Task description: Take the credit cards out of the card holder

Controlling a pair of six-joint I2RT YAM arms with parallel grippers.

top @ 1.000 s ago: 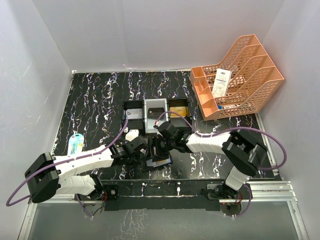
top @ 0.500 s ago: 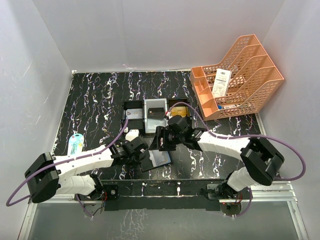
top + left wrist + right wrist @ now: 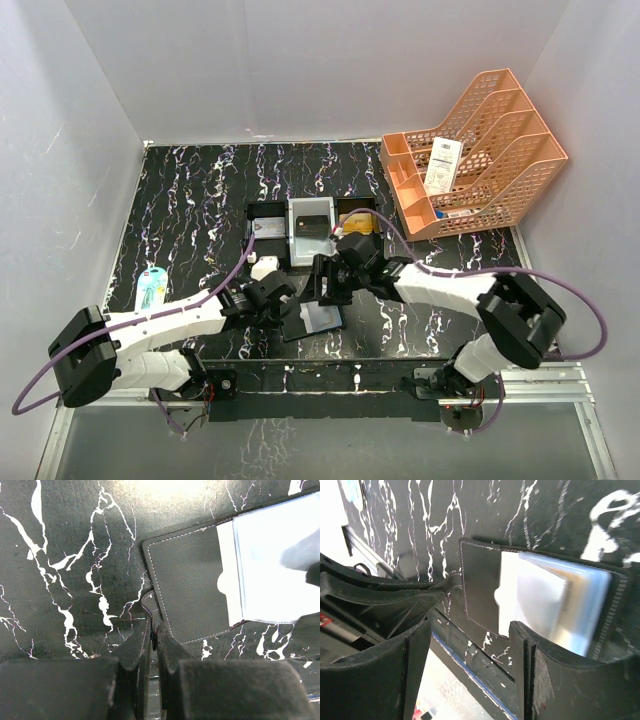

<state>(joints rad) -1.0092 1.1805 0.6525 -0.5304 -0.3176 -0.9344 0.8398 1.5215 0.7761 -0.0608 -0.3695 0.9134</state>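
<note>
The left gripper [image 3: 152, 630] is clenched on the near edge of the card holder [image 3: 190, 580], apparently pinning it open and flat on the surface [image 3: 60, 540] so it cannot slide. The right gripper [image 3: 470, 627] hangs released just above, jaws framing the pale credit cards [image 3: 550, 605] lodged in the slot. A second ago it sat low on the holder; it has since lifted towards the bins [image 3: 312, 225], and the holder has not moved.

The card holder [image 3: 190, 580] runs off the left wrist view's right edge under a blurred dark shape [image 3: 314, 575], and its slot contents are pale and clearly visible.
</note>
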